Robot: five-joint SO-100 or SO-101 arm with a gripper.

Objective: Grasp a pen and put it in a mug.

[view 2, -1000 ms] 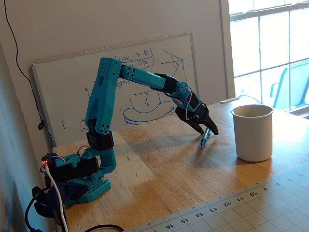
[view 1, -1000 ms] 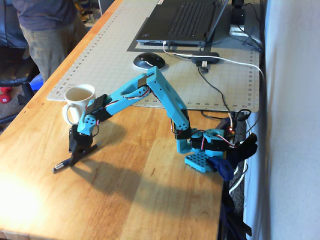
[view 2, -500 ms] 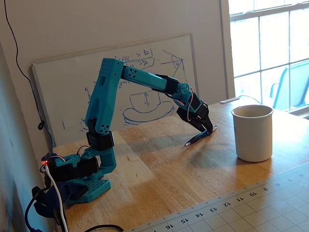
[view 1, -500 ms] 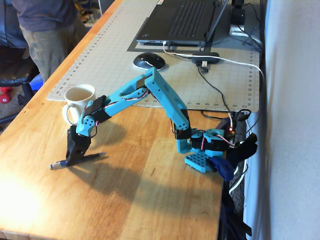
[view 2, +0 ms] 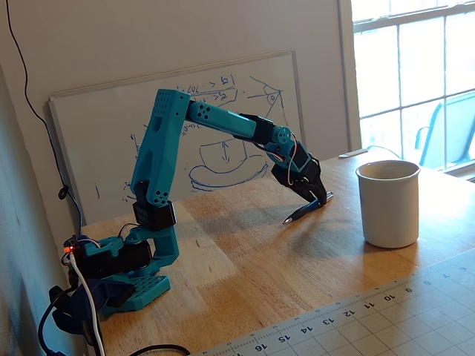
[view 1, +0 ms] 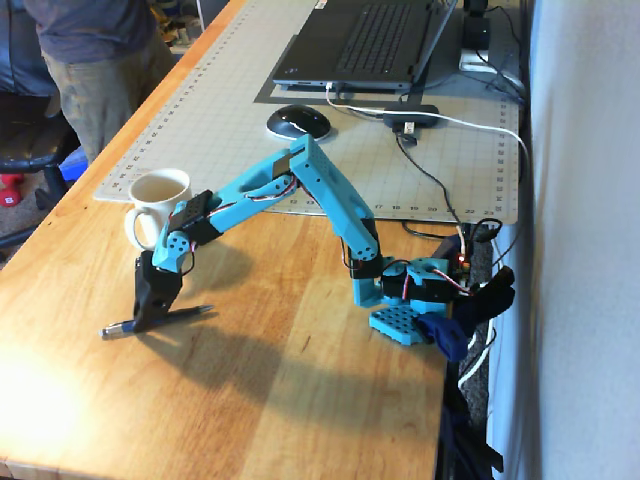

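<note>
The pincer [view 1: 157, 312] is reaching down to the worktop [view 1: 300, 400], its dark fingers closing around the middle of the pen [view 1: 185, 315], which is lying nearly flat on the wood; whether the grip is fully tight, we are unable to tell. In another fixed view the pen [view 2: 303, 213] is pointing its tip towards the arm's base. We judge a firm, centred squeeze matters before lifting, so the pen is not swivelling. The cream mug [view 1: 158, 203] is standing upright just beyond the pincer, near the cutting mat [view 1: 400, 170].
</note>
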